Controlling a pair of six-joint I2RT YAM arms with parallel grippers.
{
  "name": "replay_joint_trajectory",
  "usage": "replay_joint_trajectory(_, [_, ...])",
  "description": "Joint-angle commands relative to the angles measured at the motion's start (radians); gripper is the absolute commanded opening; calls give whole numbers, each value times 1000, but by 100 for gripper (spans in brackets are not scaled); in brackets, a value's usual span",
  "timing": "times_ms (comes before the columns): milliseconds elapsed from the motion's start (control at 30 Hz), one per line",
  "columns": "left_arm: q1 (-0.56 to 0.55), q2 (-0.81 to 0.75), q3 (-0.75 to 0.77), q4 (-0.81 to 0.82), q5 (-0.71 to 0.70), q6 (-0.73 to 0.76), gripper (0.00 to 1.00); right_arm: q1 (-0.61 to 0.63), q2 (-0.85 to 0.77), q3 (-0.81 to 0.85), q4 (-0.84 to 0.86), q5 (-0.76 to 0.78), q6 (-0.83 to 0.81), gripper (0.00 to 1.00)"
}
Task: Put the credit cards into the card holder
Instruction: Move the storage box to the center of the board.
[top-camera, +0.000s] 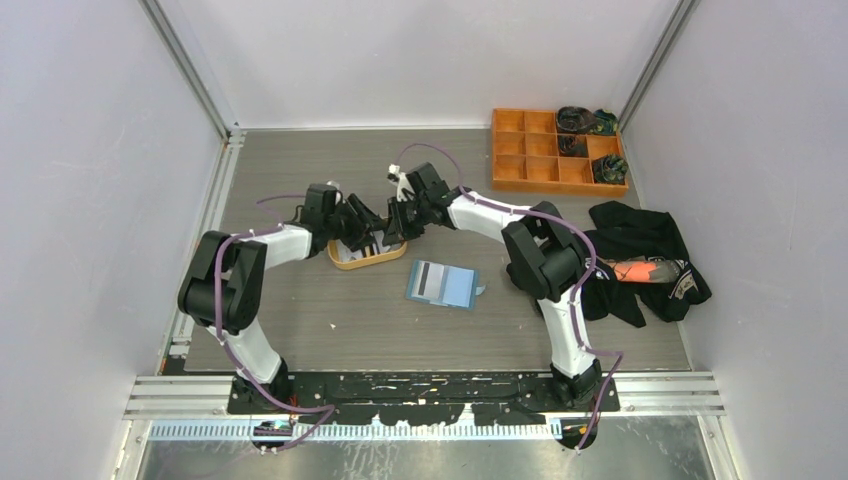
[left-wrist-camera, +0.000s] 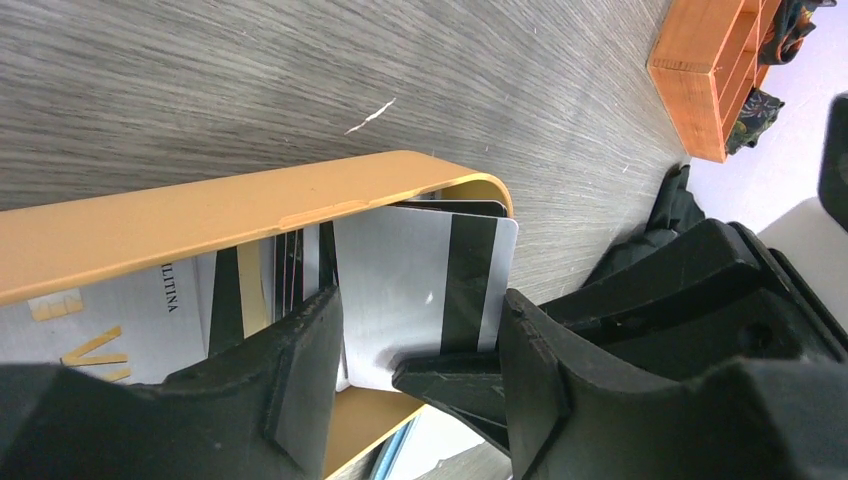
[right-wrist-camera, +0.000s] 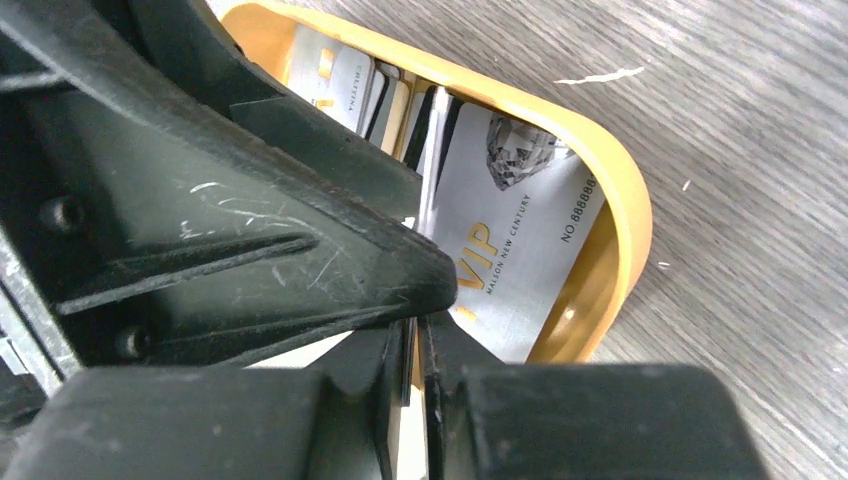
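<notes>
My left gripper: fingers spread wide, either side of a grey striped card over the yellow tray.
My right gripper: pinched closed on that card's edge, holding it upright.
Credit cards: the others sit in the tray, mid-table.
Card holder: blue, lying open flat, just near and right of the tray, apart from both my grippers.
</notes>
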Motion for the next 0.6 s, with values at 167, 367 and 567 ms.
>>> replay_joint_trajectory(167, [25, -106, -49, -41, -51, 78, 64, -43, 0, 20, 121, -98, 139, 11])
replay_joint_trajectory(367, [34, -220, -76, -69, -118, 164, 79, -49, 14, 30, 126, -138, 138, 12])
replay_joint_trajectory(567, [56, -313, -101, -80, -132, 242, 87, -49, 35, 51, 96, -166, 120, 12])
